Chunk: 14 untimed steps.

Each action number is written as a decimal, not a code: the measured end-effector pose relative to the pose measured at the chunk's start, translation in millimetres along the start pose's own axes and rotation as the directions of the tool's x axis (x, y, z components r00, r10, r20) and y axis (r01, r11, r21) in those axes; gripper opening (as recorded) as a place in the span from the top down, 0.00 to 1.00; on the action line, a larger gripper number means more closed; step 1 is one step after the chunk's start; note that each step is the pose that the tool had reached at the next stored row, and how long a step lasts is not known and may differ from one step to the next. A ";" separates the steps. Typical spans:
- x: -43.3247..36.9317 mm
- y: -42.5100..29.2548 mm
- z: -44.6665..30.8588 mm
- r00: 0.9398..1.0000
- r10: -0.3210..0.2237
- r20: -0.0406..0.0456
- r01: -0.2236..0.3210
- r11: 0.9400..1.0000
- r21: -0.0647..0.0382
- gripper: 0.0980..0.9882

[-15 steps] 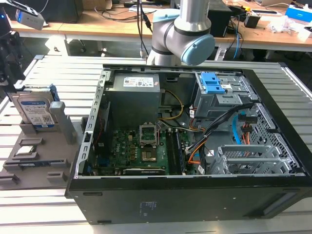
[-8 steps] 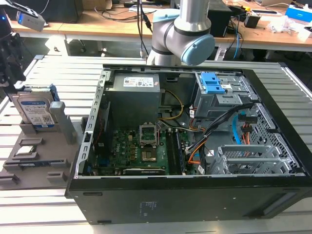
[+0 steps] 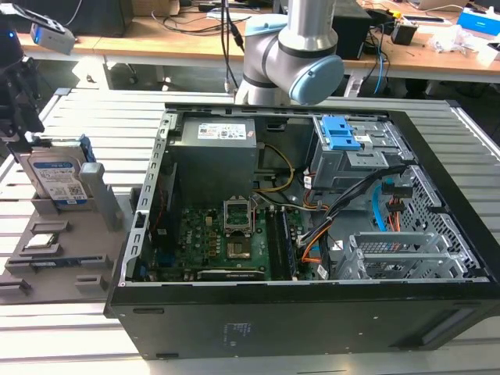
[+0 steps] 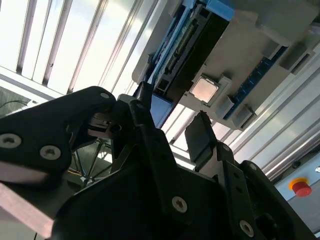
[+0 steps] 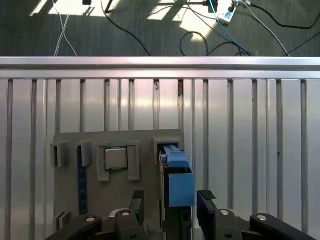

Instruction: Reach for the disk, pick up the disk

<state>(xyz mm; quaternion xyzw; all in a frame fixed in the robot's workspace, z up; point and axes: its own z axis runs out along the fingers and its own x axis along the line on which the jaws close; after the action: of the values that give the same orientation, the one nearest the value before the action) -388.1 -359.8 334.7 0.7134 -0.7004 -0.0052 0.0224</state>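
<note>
Right now my gripper (image 5: 170, 200) hangs directly over the disk (image 5: 179, 182), jaws spread wide, with one black finger (image 5: 136, 204) on each side of its blue-framed edge. In the first wrist view I see a gap between each finger and the drive, so nothing is gripped. The disk stands upright on its edge in a slot of a grey fixture plate (image 5: 70, 195), which lies on the slatted metal table (image 5: 250, 150). A small square silver chip (image 5: 115, 158) sits in a pocket of the same plate, just beside the disk. In the exterior view, this plate lies at the exterior view's left, beside the open computer case (image 3: 312, 312).
</note>
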 end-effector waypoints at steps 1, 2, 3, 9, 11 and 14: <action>-1.7 0.0 0.5 1.000 -0.016 -0.001 0.016 1.000 0.000 0.50; -2.7 0.3 1.0 1.000 -0.025 -0.001 0.025 1.000 0.001 0.50; -3.3 1.1 1.9 1.000 -0.031 -0.001 0.031 1.000 0.001 0.50; -3.9 5.5 16.1 0.999 -0.032 -0.001 0.032 0.999 0.001 0.50; -4.0 5.3 22.0 0.999 -0.032 -0.001 0.032 0.999 0.001 0.50; -4.2 5.0 30.1 0.999 -0.032 -0.001 0.032 0.999 0.001 0.50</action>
<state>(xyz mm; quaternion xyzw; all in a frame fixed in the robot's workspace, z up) -394.3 -356.4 304.8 0.7246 -0.6888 -0.0048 0.0224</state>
